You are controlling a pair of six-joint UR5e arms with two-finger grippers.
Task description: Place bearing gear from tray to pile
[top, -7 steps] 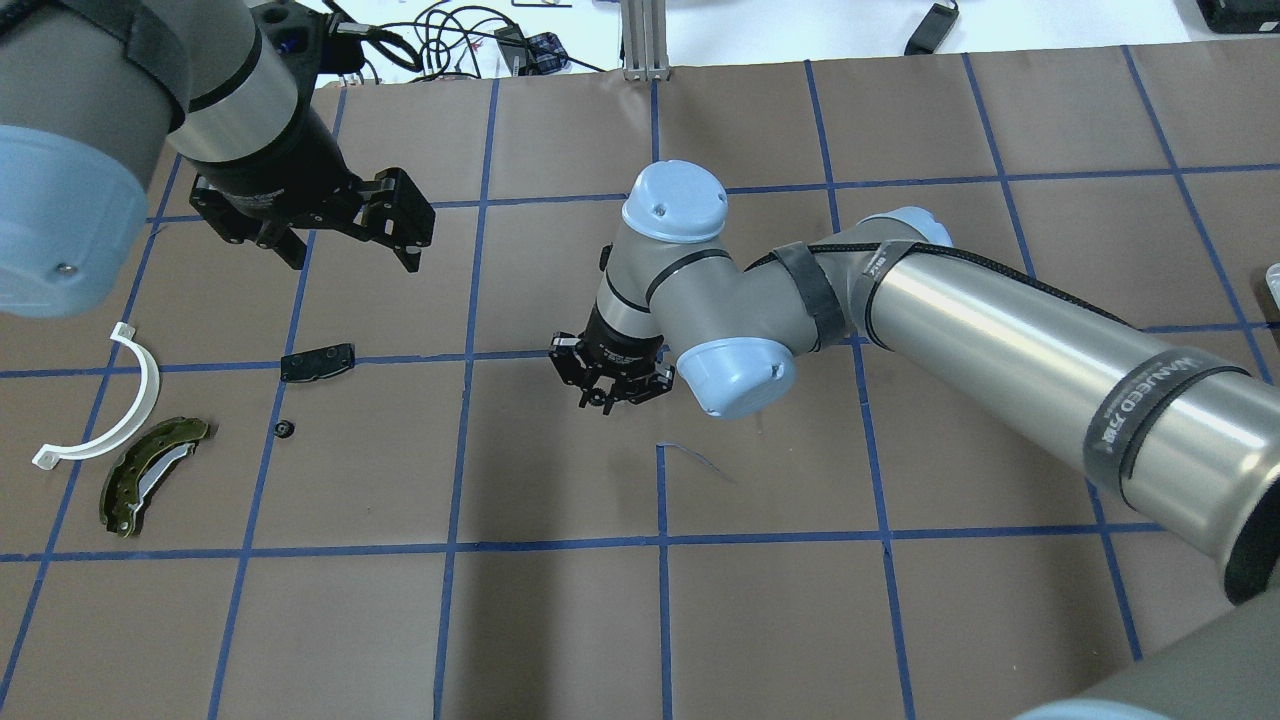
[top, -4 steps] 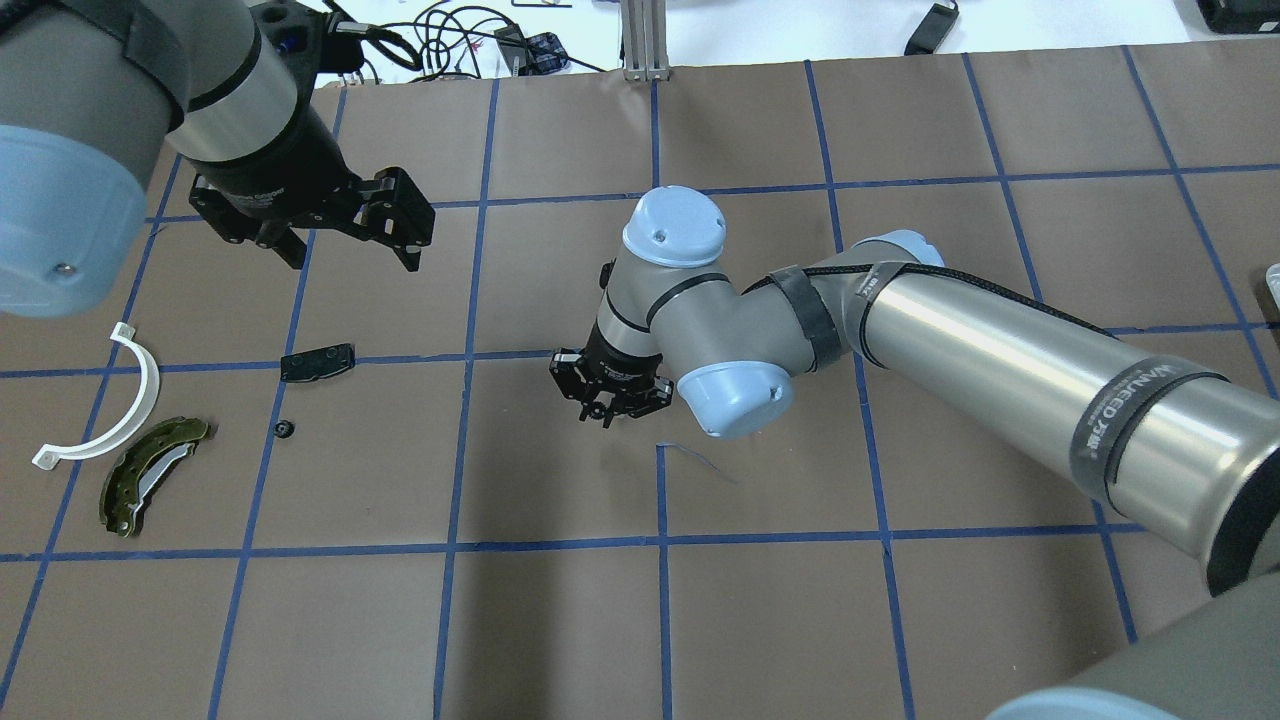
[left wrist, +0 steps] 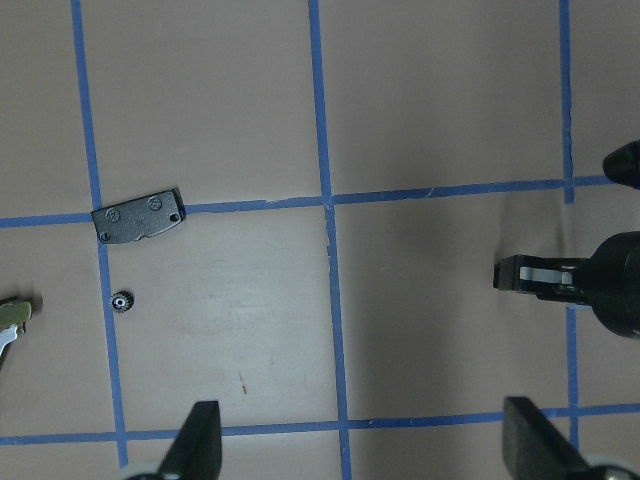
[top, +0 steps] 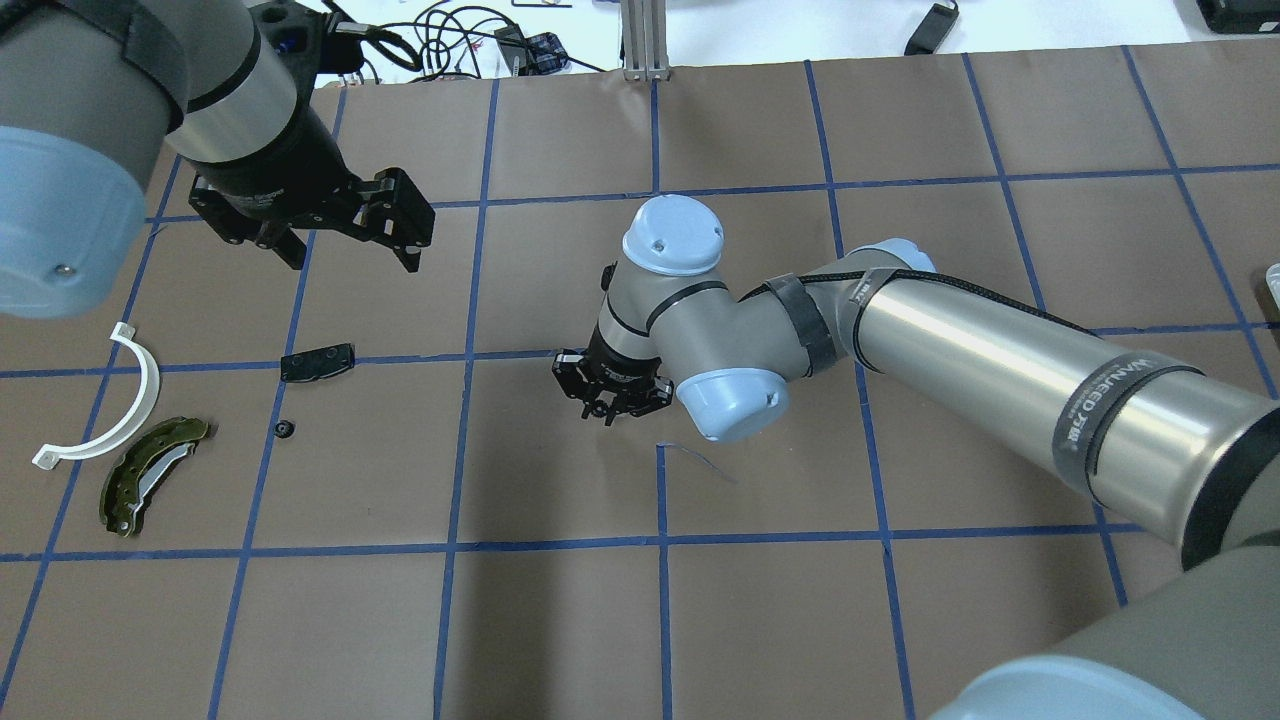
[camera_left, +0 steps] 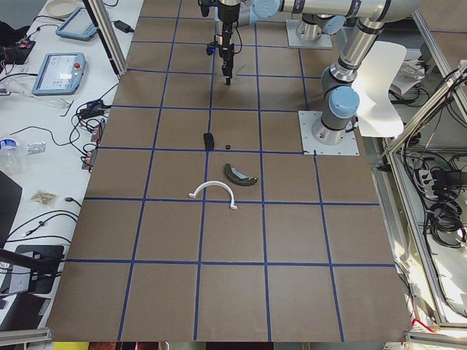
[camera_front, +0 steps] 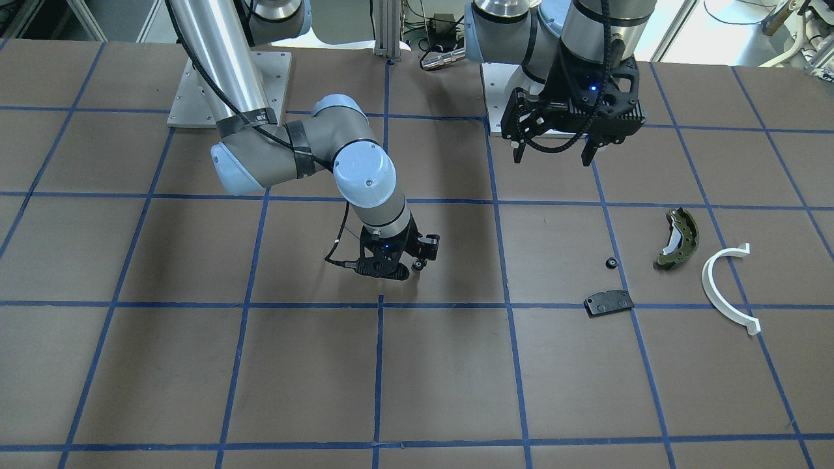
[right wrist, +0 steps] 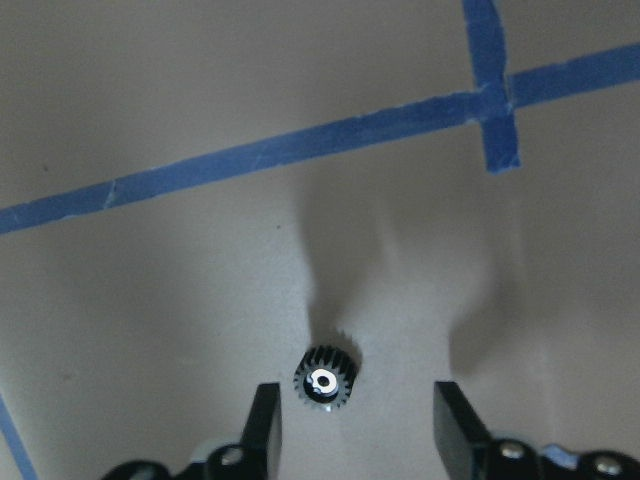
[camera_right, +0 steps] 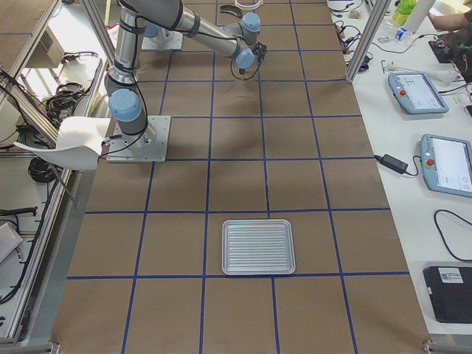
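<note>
The bearing gear (right wrist: 325, 380) appears to rest flat on the tabletop (top: 560, 620), directly between the right jaws, which stand apart and clear of it. The pile (top: 140, 475) lies well off, nearer the left jaws, also apart

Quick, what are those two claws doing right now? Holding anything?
Left gripper: open, holding nothing.
Right gripper: open; the small black gear sits between its fingers, touching neither.
</note>
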